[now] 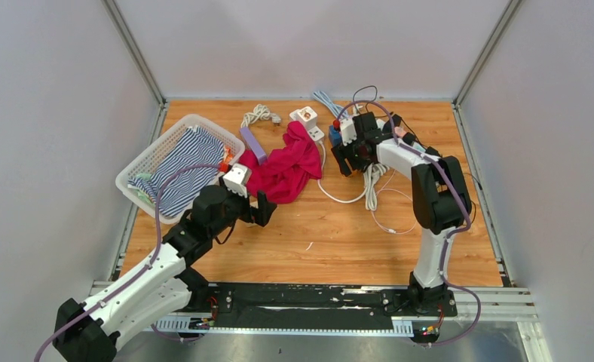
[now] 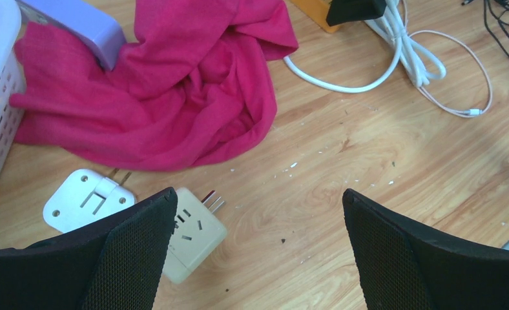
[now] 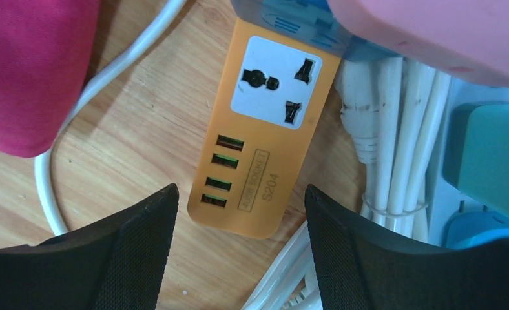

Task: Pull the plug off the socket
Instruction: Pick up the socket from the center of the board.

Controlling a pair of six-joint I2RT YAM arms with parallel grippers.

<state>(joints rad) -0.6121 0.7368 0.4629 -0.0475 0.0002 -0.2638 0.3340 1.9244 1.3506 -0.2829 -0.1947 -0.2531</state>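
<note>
surface: wooden table (image 1: 339, 241) | on it: white basket (image 1: 151, 148), red cloth (image 1: 290, 166), orange socket strip (image 3: 258, 148), coiled white cables (image 1: 371, 185), white adapter (image 2: 87, 200)

A wooden tabletop (image 1: 339, 241) is enclosed on three sides by plain pale grey walls (image 1: 309, 45). The two far corners are marked by slanted metal posts (image 1: 133, 49). A black rail (image 1: 309, 296) is fixed across the near edge, on a bare metal ledge (image 1: 505, 302), with sheet metal (image 1: 316, 348) below it. The wood is evenly lit, and soft shadows are cast. Small white specks and scuffs are seen on it in the left wrist view.
</note>
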